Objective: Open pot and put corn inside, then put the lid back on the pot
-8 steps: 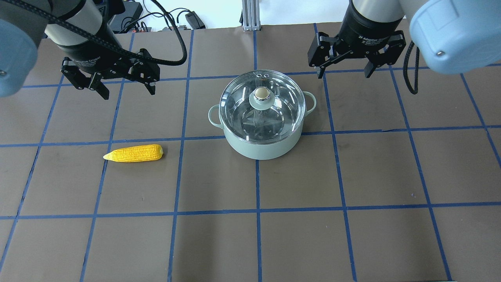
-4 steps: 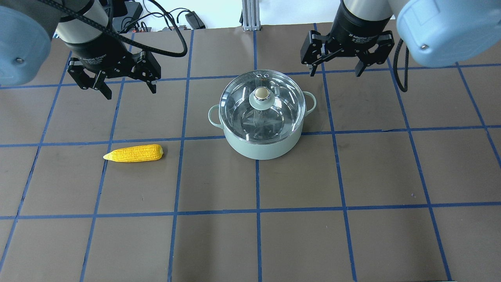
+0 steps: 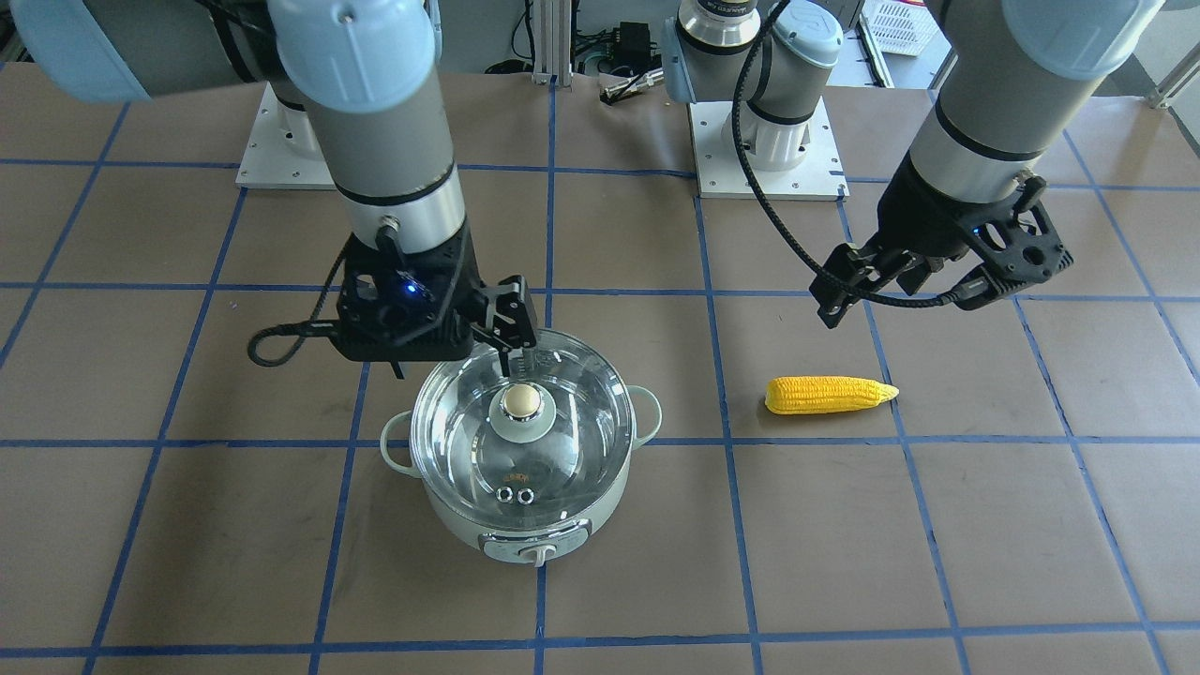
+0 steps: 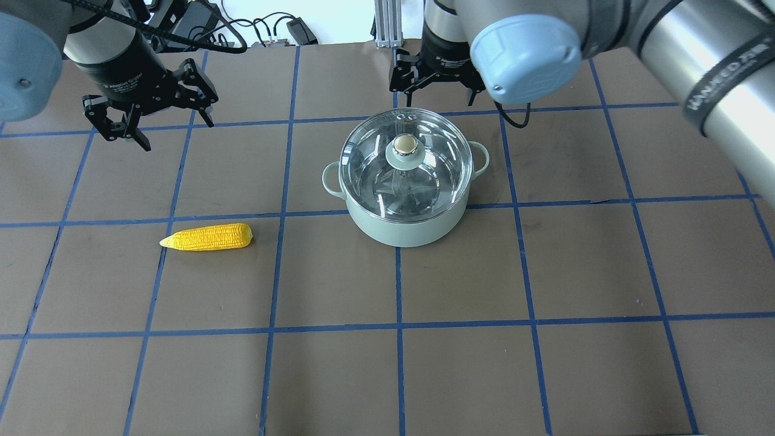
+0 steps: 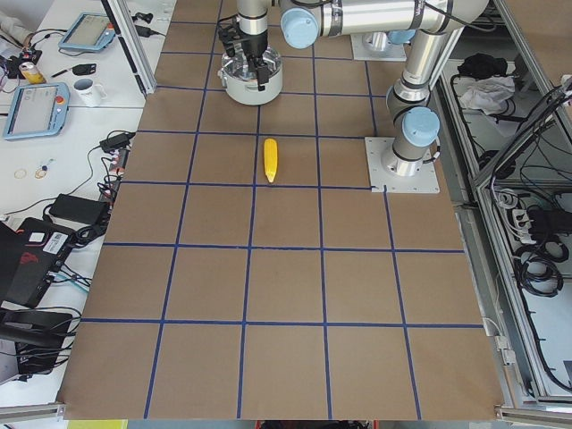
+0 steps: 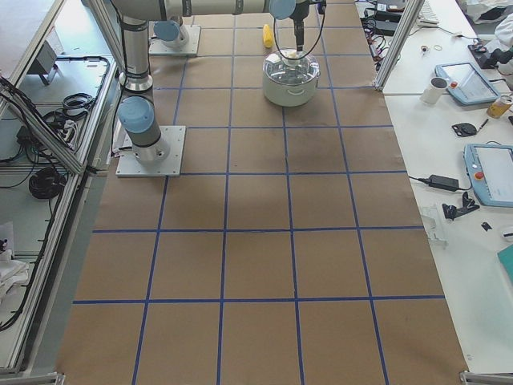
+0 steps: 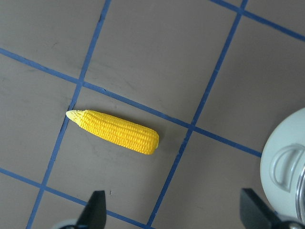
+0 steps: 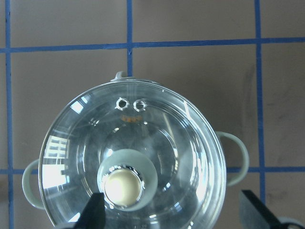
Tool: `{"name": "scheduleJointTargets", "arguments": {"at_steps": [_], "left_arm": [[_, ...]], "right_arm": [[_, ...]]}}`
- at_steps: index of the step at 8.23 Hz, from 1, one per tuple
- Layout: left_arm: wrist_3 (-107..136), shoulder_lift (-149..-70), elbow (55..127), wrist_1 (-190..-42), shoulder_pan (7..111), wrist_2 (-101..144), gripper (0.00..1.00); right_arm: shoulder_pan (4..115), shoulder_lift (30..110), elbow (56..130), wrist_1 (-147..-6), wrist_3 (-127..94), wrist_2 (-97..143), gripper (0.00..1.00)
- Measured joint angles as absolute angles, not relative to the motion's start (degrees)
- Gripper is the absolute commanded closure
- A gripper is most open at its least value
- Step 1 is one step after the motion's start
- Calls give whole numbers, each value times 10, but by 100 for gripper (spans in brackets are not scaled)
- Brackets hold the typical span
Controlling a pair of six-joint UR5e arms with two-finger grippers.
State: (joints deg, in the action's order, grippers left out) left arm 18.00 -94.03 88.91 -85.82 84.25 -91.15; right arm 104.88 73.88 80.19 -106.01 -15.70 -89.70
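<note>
Right claw [image 4: 437, 95], overhead view: jaws spread wide, nothing held, hanging by the far rim of the pot [image 4: 399, 233]. Lid [image 4: 436, 178] sits on the pot, and its knob [image 4: 404, 144] is just robot-side of this claw. Left claw [image 4: 177, 132] is likewise wide and empty, raised off the table [image 4: 545, 363]. Corn [image 4: 209, 237] lies flat, nearer the robot than this claw and well apart from it. Front view: right claw stands over the lid, one jaw close above the knob; how much air is between them I cannot tell. Left claw hangs clear of the corn, which lies below and outward of it. Side views: both claws too small to judge. Left wrist view: corn lies ahead of the jaws, outside the gap between them. Right wrist view: knob sits below the claw, within the gap but nearer one jaw, off centre. Progress, my reading: nothing done yet, with the lid on and the corn outside. Left to do: centre on the knob, grip it, lift the lid away, carry the corn in, set the lid back.
</note>
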Motion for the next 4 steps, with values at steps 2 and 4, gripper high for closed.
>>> {"name": "scheduleJointTargets", "arguments": {"at_steps": [2, 4], "left_arm": [[218, -946, 916, -840, 813, -908, 0], [278, -947, 961, -841, 780, -859, 0]], "right_arm": [[1071, 697, 799, -1111, -172, -899, 1], [1078, 685, 804, -1122, -174, -900, 1]]}}
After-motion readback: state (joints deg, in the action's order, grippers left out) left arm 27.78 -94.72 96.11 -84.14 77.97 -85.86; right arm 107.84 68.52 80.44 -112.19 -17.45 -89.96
